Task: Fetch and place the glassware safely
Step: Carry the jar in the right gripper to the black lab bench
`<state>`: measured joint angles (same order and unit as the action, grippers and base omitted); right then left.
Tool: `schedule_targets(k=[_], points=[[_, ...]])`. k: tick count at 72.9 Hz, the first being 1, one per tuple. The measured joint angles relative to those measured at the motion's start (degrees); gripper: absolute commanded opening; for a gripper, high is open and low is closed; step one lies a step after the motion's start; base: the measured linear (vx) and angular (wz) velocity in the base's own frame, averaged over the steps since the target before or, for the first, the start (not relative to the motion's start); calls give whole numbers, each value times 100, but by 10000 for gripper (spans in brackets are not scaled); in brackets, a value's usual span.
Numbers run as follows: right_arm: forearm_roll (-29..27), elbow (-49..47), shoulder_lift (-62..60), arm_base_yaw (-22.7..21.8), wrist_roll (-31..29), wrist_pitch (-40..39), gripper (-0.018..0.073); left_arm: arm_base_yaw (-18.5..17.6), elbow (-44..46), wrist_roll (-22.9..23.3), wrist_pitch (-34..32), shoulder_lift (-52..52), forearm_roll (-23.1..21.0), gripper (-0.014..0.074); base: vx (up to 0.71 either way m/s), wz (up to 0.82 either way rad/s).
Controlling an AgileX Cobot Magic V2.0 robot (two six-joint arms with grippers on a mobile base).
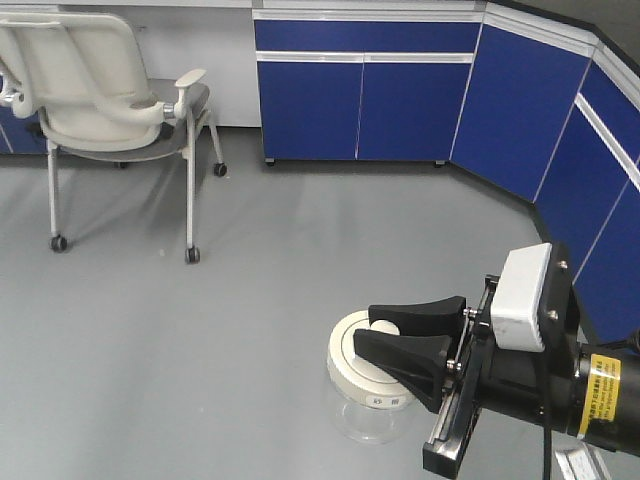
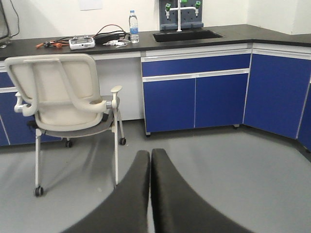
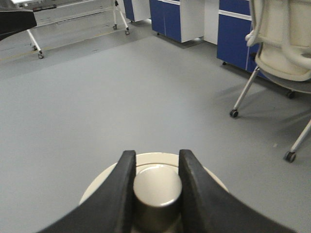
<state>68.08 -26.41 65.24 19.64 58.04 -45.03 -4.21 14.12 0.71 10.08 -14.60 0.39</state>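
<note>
The glassware (image 1: 365,415) is a squat clear jar with a round cream-white lid (image 1: 348,368), hanging above the grey floor at the lower middle of the front view. My right gripper (image 1: 364,328) reaches in from the right and is shut on the lid's central knob. In the right wrist view the two black fingers (image 3: 125,179) clamp the knob (image 3: 157,187) from both sides, with the lid (image 3: 101,182) spreading out beneath them; the glass body is hidden there. My left gripper (image 2: 150,154) is shut with nothing in it, pointing over the floor toward the chair.
A white wheeled chair (image 1: 100,90) stands at the back left. Blue cabinets (image 1: 365,100) line the back wall and run along the right side (image 1: 600,200). The black countertop (image 2: 233,33) above them holds a sink, a water bottle (image 2: 133,26) and cables.
</note>
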Motion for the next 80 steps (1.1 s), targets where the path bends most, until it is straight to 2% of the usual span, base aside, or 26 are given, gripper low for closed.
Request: schedule_targets(k=[42,80], points=[[0,0,0,0,0,-5,-1,0,0,0,0,0,0,-7,48,-14],[0,0,0,0,0,-4,-1,0,0,5,0,0,0,-7,30,-92]])
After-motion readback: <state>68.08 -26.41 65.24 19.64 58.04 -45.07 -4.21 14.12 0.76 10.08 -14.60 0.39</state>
